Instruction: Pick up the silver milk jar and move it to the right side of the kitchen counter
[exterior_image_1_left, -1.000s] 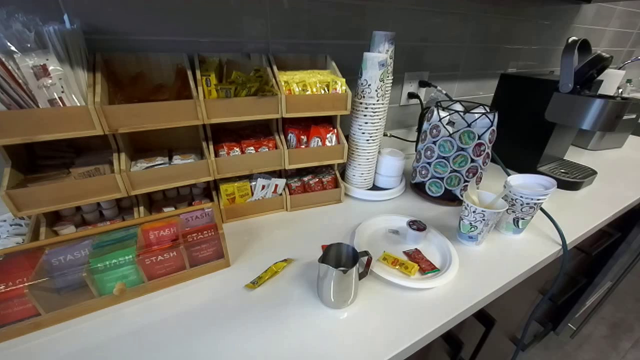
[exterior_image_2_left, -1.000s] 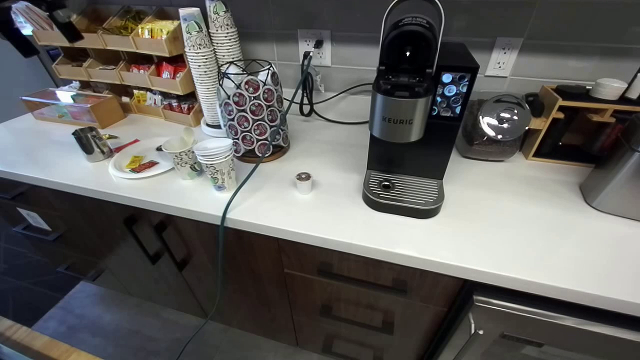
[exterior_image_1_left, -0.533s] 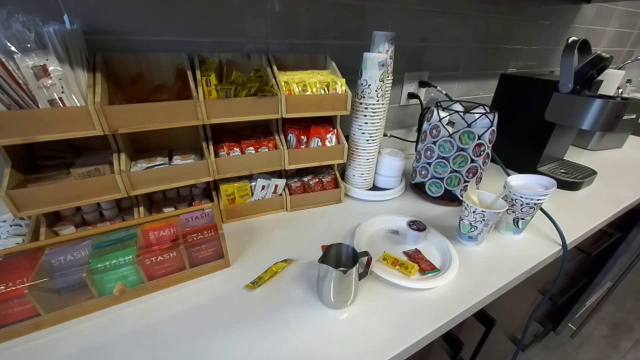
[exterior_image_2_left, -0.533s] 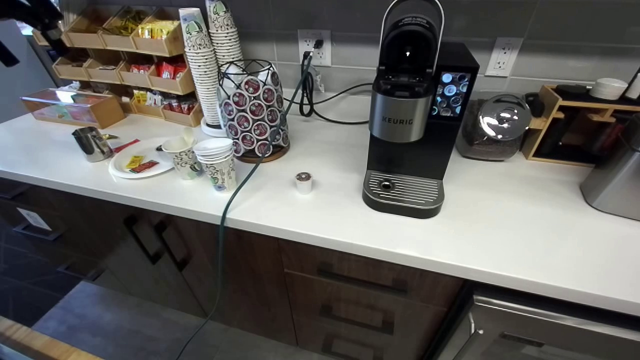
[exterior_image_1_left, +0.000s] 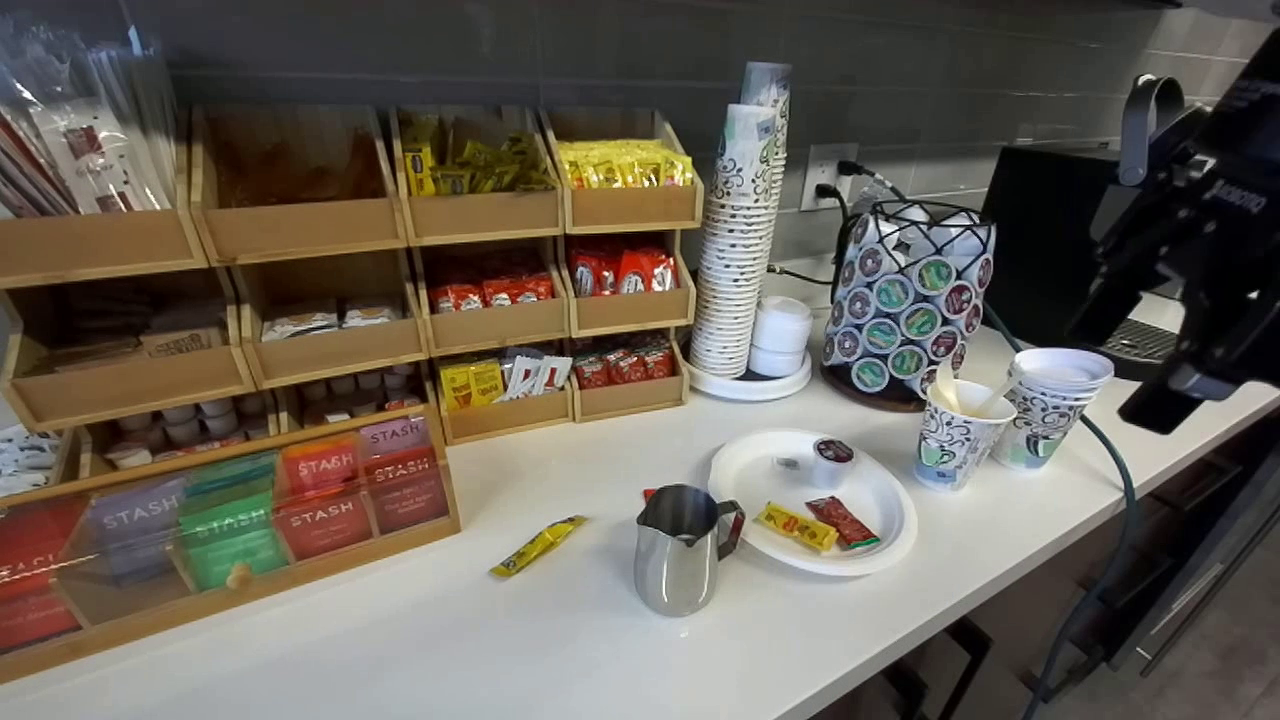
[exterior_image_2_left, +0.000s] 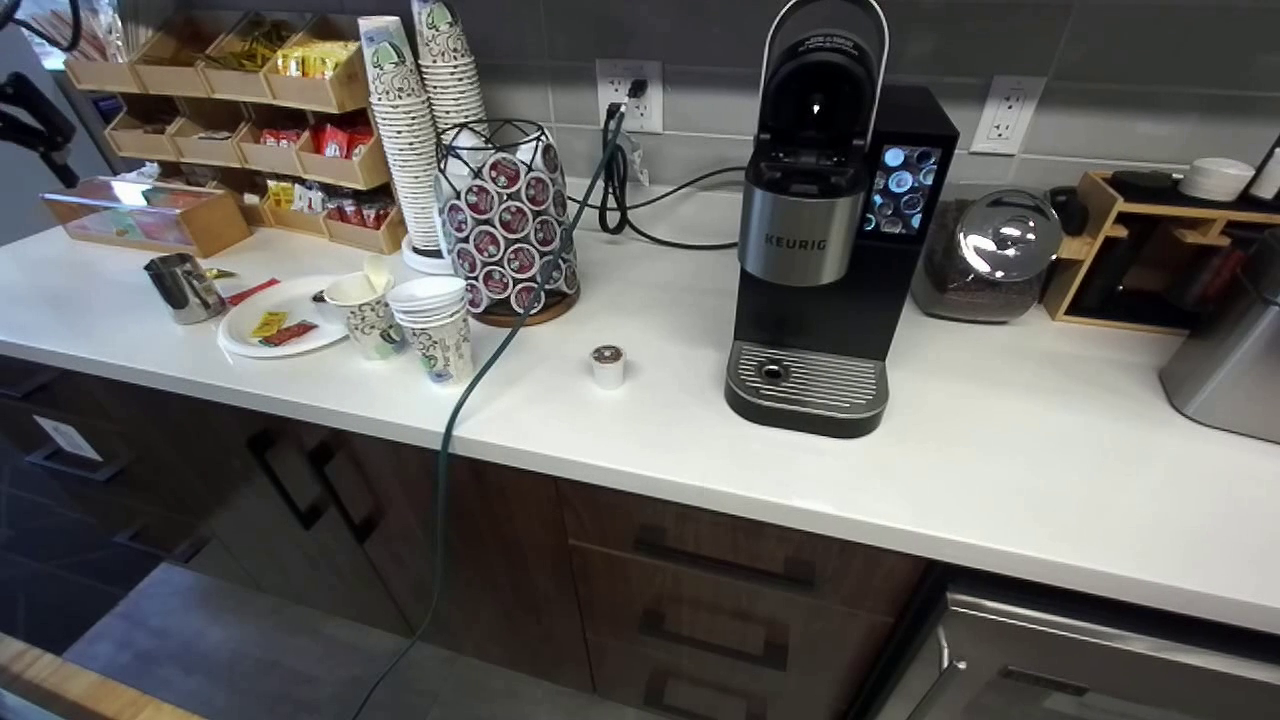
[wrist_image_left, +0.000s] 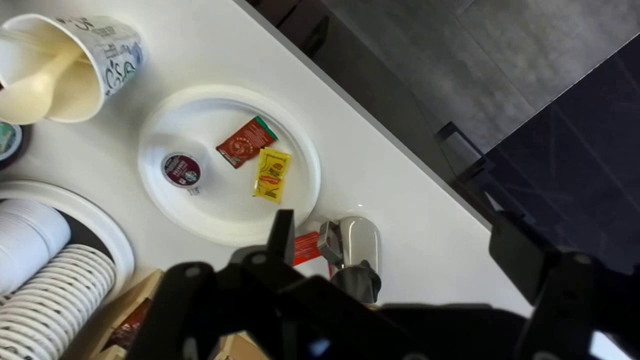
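The silver milk jar (exterior_image_1_left: 672, 570) stands upright on the white kitchen counter (exterior_image_1_left: 560, 655), beside the paper plate, its handle towards the plate. It also shows at the left in an exterior view (exterior_image_2_left: 183, 288) and between my fingers in the wrist view (wrist_image_left: 361, 242). My gripper (wrist_image_left: 396, 236) is open, with one finger over the plate's edge and the other over the counter's front edge. It holds nothing and is apart from the jar. It shows at the right edge of an exterior view (exterior_image_1_left: 1130, 365) and only partly at the left edge of an exterior view (exterior_image_2_left: 42, 130).
A white plate (exterior_image_1_left: 735, 455) with packets and a pod lies beside the jar. Paper cups (exterior_image_1_left: 962, 440), a pod rack (exterior_image_1_left: 905, 300) and a cup stack (exterior_image_1_left: 735, 260) stand beyond. A coffee maker (exterior_image_2_left: 810, 230) stands further right. Wooden racks (exterior_image_1_left: 480, 220) line the wall.
My gripper has come into view at the right edge of an exterior view. In an exterior view it has moved left and down. The jar has not moved.
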